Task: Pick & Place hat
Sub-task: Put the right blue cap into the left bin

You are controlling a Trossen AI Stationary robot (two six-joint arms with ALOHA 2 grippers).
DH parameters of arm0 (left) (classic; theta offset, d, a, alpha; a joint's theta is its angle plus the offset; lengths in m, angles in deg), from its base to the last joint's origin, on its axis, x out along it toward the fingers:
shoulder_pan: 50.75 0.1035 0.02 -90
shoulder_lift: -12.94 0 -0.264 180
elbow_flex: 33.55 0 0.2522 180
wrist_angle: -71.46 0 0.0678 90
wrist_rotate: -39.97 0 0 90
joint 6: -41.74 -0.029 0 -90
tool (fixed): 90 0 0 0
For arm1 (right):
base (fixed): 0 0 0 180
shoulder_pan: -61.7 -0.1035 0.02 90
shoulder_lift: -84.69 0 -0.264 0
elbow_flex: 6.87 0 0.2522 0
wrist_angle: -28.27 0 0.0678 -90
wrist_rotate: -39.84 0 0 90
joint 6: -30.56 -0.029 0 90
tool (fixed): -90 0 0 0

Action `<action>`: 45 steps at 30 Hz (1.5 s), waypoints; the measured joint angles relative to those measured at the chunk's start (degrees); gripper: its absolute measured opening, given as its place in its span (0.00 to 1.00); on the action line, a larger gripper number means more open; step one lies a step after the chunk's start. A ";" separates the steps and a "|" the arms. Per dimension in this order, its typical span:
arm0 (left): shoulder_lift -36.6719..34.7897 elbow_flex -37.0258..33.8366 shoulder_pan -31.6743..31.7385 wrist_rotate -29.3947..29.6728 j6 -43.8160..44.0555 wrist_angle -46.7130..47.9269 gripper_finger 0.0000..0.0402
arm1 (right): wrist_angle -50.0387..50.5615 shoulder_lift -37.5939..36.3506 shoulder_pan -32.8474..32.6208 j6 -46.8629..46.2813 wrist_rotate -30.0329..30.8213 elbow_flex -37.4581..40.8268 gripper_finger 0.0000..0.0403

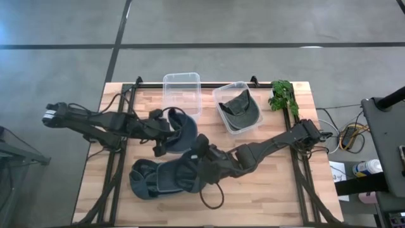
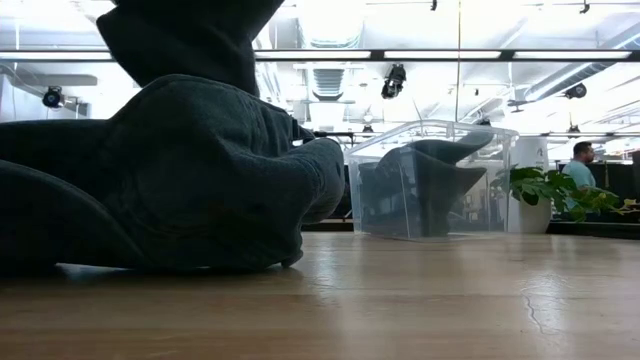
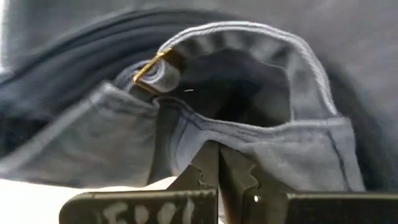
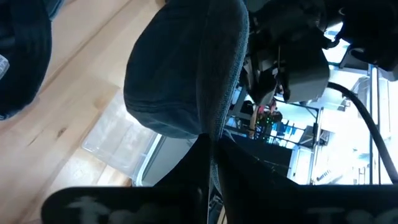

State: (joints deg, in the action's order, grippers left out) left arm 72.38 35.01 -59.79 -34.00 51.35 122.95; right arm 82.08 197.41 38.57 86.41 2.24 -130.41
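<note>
You have a light wooden plank surface [image 1: 266, 190] on a dark frame. At its far edge sit two clear plastic bins: the left bin [image 1: 182, 92] has nothing in it, and the right bin [image 1: 239, 107] holds a dark cap [image 1: 238, 107]. Just beside that bin, at the far right corner, stands a small green plant [image 1: 282, 95]. Toward the near left, dark blue hats [image 1: 166, 176] lie heaped on the wood. A black cable [image 1: 214, 195] loops beside them.
</note>
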 joint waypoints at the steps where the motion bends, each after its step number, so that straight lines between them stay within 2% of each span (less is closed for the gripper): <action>1: -0.25 -0.01 0.00 1.64 -0.45 0.60 0.00 | -0.04 0.00 0.11 0.07 0.02 0.00 0.03; 6: -1.88 0.71 0.00 7.22 -0.70 2.92 0.00 | -0.09 0.00 0.22 0.05 0.07 0.00 0.03; 14: -6.20 4.40 0.04 10.41 -0.68 4.85 0.00 | -0.15 0.00 0.96 -1.96 0.43 -0.07 0.03; 19: -9.82 8.38 0.02 13.56 0.41 7.83 0.00 | -0.16 0.00 3.13 -7.00 5.66 -0.07 0.03; 23: -12.89 10.55 0.02 17.60 0.58 9.70 0.00 | -0.17 0.00 6.51 -11.93 12.06 -0.22 0.03; 28: -16.38 10.78 0.02 21.15 1.57 12.69 0.00 | -0.63 0.64 11.05 -15.26 14.01 -0.40 0.03; 32: -17.39 10.63 0.02 21.60 7.43 19.78 0.00 | -1.90 3.21 14.13 -14.31 13.75 -0.67 0.03; 37: -16.92 8.16 0.02 21.57 19.47 30.00 0.00 | -2.52 8.09 16.89 -13.88 13.64 -4.75 0.03; 42: -16.17 2.07 0.02 21.14 27.69 29.53 0.00 | 2.64 14.72 18.93 -15.17 12.42 -12.44 0.03; 45: -15.36 -1.38 0.02 22.48 30.63 27.97 0.00 | 12.05 18.69 20.04 -21.64 9.48 -19.33 0.03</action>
State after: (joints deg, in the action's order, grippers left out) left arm 57.02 33.64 -59.77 -11.51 81.99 150.92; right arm 94.13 216.10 58.62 64.77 11.72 -149.74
